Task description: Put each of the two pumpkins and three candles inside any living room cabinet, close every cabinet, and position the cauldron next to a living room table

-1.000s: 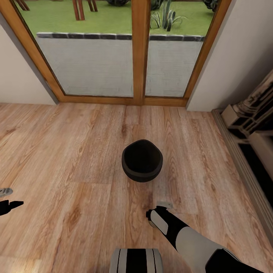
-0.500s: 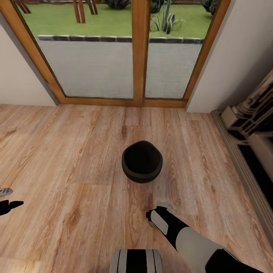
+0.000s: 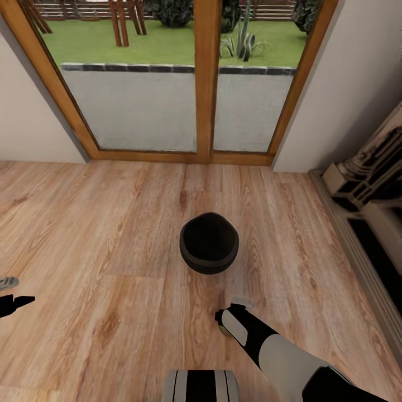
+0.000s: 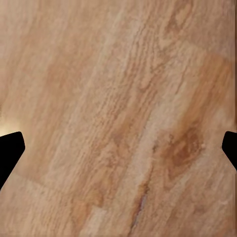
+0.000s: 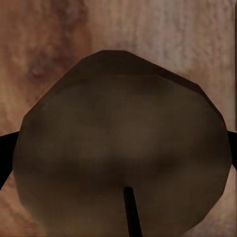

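Centrally in the head view, cauldron (image 3: 209, 244) sits upright on the wood floor (image 3: 111, 223), mouth up, below the glazed door (image 3: 202, 78). Right gripper (image 3: 231, 312) is just below it, apart; its fingertips (image 5: 4, 157) spread wide, flanking a brown, rounded object. Left gripper (image 3: 11, 293), lower left edge, open over floor.

Bare floor (image 3: 111, 234) rings cauldron (image 3: 209, 243); fireplace (image 3: 368, 184) right.
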Controlling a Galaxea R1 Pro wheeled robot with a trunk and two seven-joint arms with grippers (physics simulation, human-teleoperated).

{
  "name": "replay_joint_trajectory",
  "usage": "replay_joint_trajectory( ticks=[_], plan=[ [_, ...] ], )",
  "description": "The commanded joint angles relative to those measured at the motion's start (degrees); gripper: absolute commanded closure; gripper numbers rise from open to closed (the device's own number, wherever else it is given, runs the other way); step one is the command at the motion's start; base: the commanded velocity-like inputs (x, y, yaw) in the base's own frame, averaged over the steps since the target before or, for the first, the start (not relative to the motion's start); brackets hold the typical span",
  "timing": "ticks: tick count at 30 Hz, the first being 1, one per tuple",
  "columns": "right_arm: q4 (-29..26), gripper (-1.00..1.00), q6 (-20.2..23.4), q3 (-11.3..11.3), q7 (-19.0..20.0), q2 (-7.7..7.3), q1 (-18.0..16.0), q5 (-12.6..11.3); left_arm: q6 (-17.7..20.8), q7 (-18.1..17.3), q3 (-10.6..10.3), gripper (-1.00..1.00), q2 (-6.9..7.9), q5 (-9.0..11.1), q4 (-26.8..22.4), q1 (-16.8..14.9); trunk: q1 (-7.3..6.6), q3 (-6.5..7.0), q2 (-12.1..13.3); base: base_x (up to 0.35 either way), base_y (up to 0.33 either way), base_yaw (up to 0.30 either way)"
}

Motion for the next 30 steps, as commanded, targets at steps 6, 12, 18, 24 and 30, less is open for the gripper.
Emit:
replay_joint_trajectory(
  ticks=[6,12,18,24,30],
  plan=[
    [-0.1,1.0,-0.1,0.1,0.4,0.0,0.0,-0.2,-0.1,0.1,-0.2,-1.0,-0.1,-0.4,0.0,0.0,-0.15,1.34,0.1,0.0,0.0,0.0],
    [0.0,1.0,0.5,0.1,0.5,0.0,0.0,-0.2,-0.1,0.2,-0.5,-1.0,-0.2,-0.5,0.0,0.0,-0.31,2.66,0.2,0.0,0.0,0.0],
    [-0.1,1.0,1.1,-0.1,0.5,0.0,-0.1,-0.3,-0.1,0.2,-0.5,-1.0,-0.22,-0.4,0.0,0.0,-0.46,3.99,0.2,-0.144,0.0,0.0],
    [-0.2,1.0,1.1,-0.2,0.4,0.0,-0.2,-0.3,-0.1,0.2,-0.5,-1.0,-0.2,-0.4,0.0,0.0,-0.61,5.32,0.3,-0.034,0.0,0.0],
    [-0.2,1.0,2.9,-0.3,0.5,0.0,-0.6,-0.4,-0.1,0.2,-0.5,-1.0,-0.22,-0.4,0.0,0.0,-0.77,6.65,0.4,0.0,0.0,0.0]
  ],
)
